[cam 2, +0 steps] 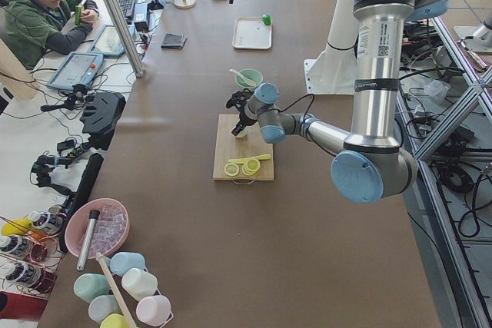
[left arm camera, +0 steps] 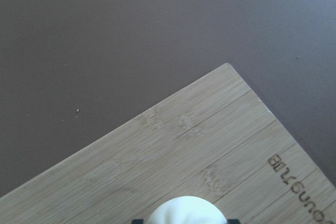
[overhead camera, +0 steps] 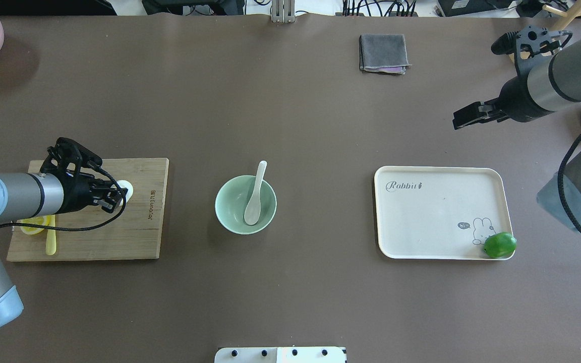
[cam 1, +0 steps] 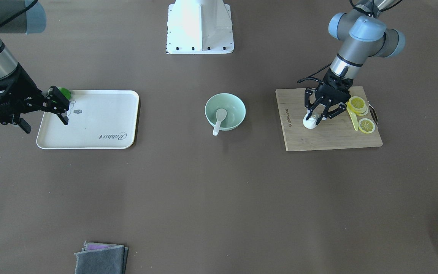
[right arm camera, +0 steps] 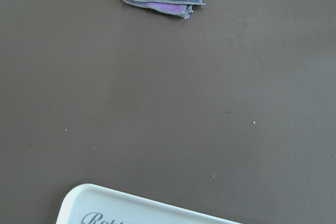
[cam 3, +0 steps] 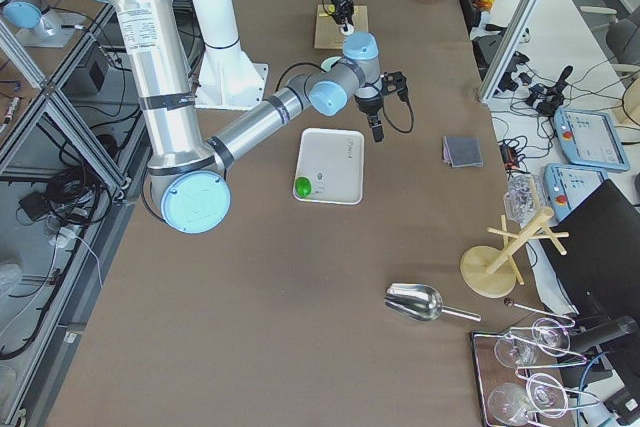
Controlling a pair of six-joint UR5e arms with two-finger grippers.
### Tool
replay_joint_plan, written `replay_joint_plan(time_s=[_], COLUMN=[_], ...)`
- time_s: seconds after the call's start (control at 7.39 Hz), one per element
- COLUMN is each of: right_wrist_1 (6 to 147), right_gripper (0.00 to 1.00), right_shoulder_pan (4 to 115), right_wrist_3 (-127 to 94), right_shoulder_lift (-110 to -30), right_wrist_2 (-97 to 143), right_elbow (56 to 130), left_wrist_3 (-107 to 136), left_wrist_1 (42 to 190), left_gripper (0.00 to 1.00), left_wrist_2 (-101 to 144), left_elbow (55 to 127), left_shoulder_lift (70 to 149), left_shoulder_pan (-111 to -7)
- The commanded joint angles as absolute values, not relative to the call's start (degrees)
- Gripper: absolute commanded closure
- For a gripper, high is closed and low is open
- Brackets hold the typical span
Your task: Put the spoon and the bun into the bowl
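Note:
The mint-green bowl stands at the table's middle, also in the overhead view. The white spoon lies in it, scoop down, with its handle sticking out over the rim. The white bun sits on the wooden cutting board. My left gripper is down over the bun with its fingers closing around it. The left wrist view shows the bun at the bottom edge. My right gripper is open and empty, raised over the tray's end.
A cream tray holds a green lime. Lemon slices and a pale yellow knife lie on the board beside my left gripper. A folded grey cloth lies at the table's edge on the operators' side. The robot's white base stands behind the bowl.

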State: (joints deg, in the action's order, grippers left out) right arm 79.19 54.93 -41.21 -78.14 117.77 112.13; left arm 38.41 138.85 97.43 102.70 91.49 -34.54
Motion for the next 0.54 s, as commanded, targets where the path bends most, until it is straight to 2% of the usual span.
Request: replay_joint_plan(time_s=[0.0, 0.41], right_wrist_1=[79.2, 79.2], right_gripper=[0.00, 0.00], right_shoulder_pan=[54.9, 54.9], right_wrist_3=[-41.2, -41.2], right_shoulder_lift=[-78.1, -78.1], right_wrist_2=[117.7, 117.4], right_elbow=[112.1, 112.1], left_wrist_3=[38.8, 54.9], left_wrist_1=[138.8, 138.5], left_gripper=[0.99, 0.98], left_wrist_2=[97.6, 97.1], left_elbow=[104.8, 104.6], left_shoulder_lift=[94.7, 104.5], left_shoulder_pan=[-34.5, -32.2])
